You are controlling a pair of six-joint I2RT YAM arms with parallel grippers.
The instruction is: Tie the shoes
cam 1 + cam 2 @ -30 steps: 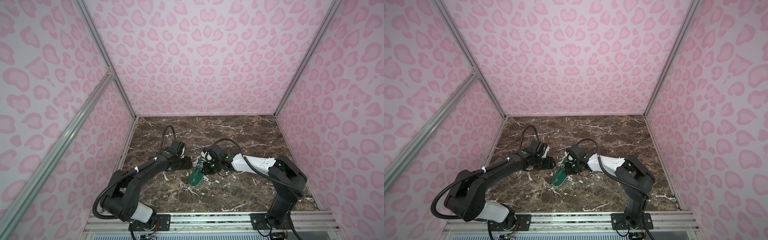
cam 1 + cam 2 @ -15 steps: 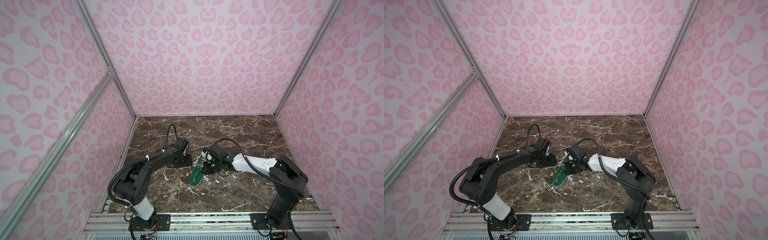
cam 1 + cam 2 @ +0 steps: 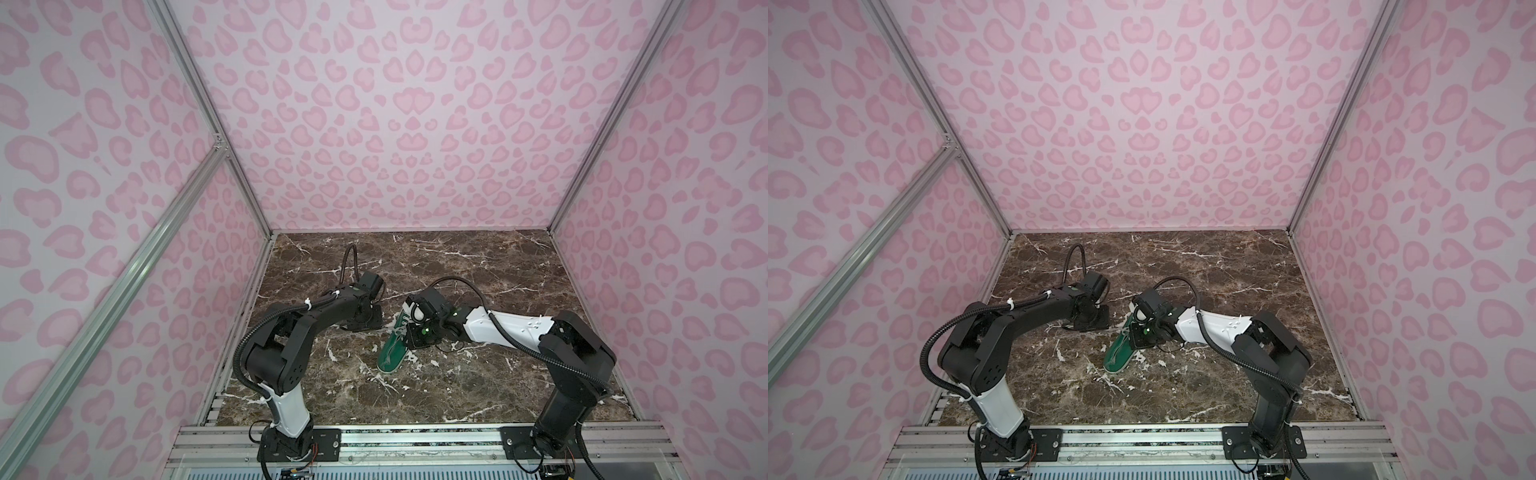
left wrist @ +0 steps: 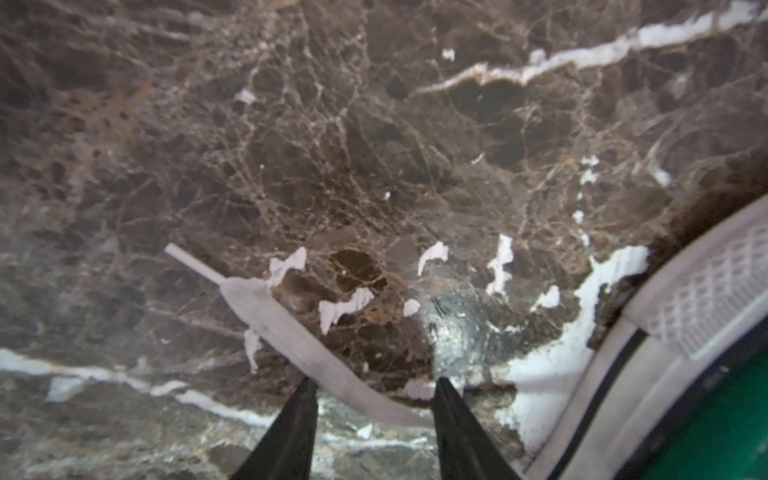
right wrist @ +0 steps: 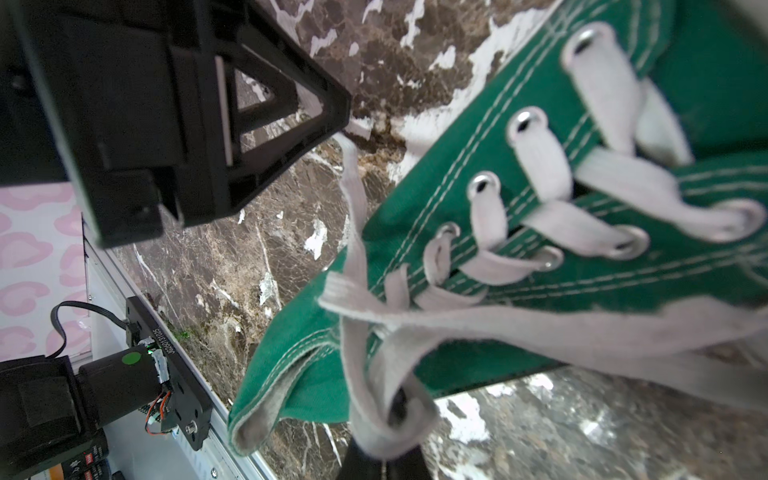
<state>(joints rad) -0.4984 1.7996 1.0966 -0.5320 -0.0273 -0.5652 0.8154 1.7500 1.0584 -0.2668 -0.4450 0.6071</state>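
Marble tabletop (image 3: 478, 266) holds green sneaker (image 3: 390, 353), laces (image 5: 386, 399) pinched by right claw (image 5: 384, 461).

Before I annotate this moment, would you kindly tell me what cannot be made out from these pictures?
- Left claw on the lace end: the left wrist view shows fingers apart astride it; contact unclear.
- Right claw: cut off by the right wrist view's edge; a bunched lace covers its tips.
- Sneaker toe: partly hidden under the right arm in both top views.
- Knot progress: too small in the top views, blurred in the right wrist view.

The shoe (image 3: 392, 348) lies mid-table (image 3: 498, 266), between left end effector (image 3: 370, 322) and right end effector (image 3: 409, 338).
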